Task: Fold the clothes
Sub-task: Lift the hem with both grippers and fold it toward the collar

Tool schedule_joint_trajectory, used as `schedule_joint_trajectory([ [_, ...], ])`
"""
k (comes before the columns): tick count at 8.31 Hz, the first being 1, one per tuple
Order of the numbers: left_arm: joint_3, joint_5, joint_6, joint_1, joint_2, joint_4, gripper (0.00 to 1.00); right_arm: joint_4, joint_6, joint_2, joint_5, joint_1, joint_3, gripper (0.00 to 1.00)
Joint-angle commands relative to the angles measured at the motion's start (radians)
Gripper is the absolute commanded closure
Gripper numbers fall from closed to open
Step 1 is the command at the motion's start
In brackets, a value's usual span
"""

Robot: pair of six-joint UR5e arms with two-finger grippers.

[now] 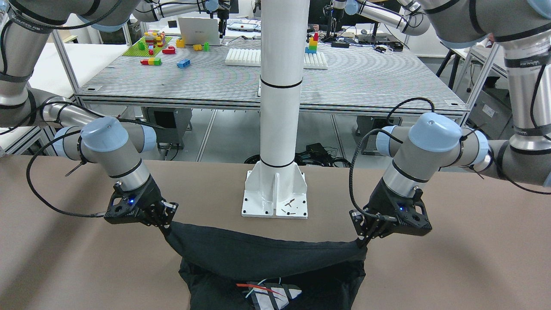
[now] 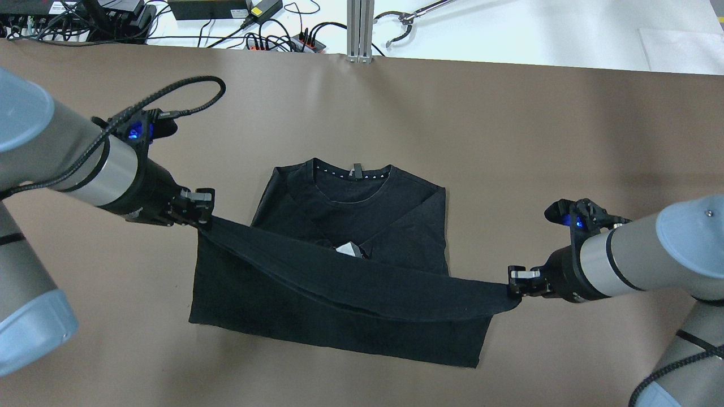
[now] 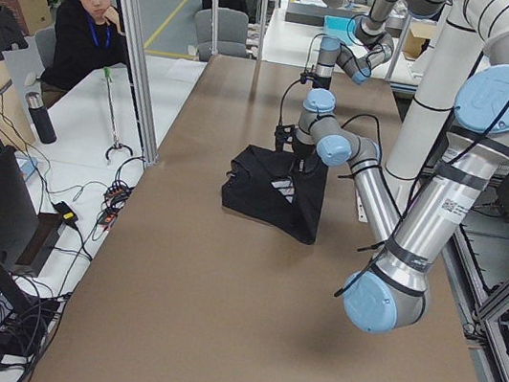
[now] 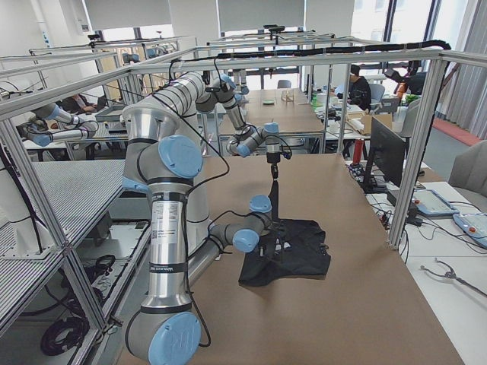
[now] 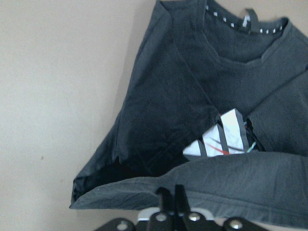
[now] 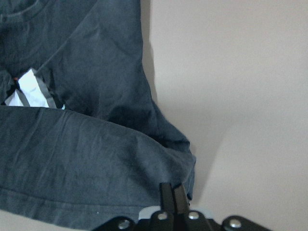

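Pinching the lower hem of the black T-shirt [image 2: 339, 328] at its two corners: my left gripper [image 2: 205, 222] and my right gripper [image 2: 513, 289] are each closed on a thin fold of cloth, the fingers [image 5: 165, 198] pressed together with fabric between them.

Hazards, as I judge them:
- (a) Each pinch takes only a narrow edge, so a pull outward could slip one corner free and drop the hem.
- (b) My right gripper sits nearer my base than my left, so the lifted band runs askew. Laid down this way, the fold would land crooked.
- (c) The band sags at mid-span and could drag or bunch the layer beneath it.

The garment lies mid-way along the brown table [image 2: 537, 141] with its collar [image 2: 352, 174] on the far side from me. Both sleeves appear folded in over the chest, and a white striped print [image 2: 349, 249] shows at the centre. The hem hangs raised as a strip across the body. The rest lies flat and lightly creased.
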State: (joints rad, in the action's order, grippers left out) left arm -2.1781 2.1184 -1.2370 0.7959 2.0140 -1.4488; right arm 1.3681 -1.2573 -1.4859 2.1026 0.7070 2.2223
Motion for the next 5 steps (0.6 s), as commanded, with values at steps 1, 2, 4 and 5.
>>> schedule_joint_trajectory([
  [1,0.143,-0.037,0.046,0.098,0.081,-0.021,1.0,0.0,0.005,0.093,-0.041,0.066,-0.122,1.0],
  [2,0.218,-0.038,0.048,0.111,0.122,-0.045,1.0,0.0,0.01,0.133,-0.068,0.068,-0.163,1.0],
  [4,0.396,-0.072,0.069,0.123,0.189,-0.14,1.0,0.0,0.013,0.17,-0.073,0.092,-0.214,1.0],
  [5,0.513,-0.093,0.091,0.121,0.212,-0.218,1.0,-0.004,0.015,0.205,-0.076,0.103,-0.267,1.0],
])
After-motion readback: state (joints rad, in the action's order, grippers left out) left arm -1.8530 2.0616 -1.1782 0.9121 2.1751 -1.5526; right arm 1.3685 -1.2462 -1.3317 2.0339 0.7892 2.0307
